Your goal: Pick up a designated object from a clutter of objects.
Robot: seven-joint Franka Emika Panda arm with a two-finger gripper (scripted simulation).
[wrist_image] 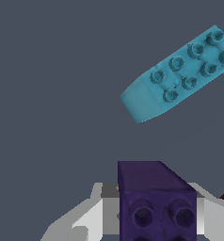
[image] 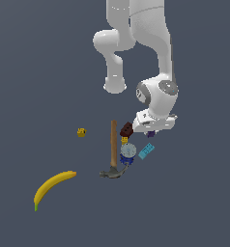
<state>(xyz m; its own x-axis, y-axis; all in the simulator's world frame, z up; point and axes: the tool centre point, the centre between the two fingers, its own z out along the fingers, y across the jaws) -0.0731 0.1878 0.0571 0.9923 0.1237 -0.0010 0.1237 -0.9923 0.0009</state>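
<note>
Purple block [wrist_image: 156,202] is the thing I am after, but I go through the scene by size first. My arm [image: 146,43] reaches down from the top of the exterior view, wrist bent so the claw [image: 153,129] points at the cluttered patch. The banana [image: 53,186] lies well apart toward the exterior view's left, out of my way. The hammer [image: 114,149] lies beside the cluster with its head toward the bottom of the exterior view. The light blue brick [wrist_image: 180,75] lies flat, studs up, near my target but apart from it, so I judge it need not be disturbed. The red-brown brick [image: 126,129] sits just beside my claw. The purple block sits between my fingers [wrist_image: 92,219], which flank both its sides, low near the floor under my wrist. Whether I am clenched on it I cannot tell.
</note>
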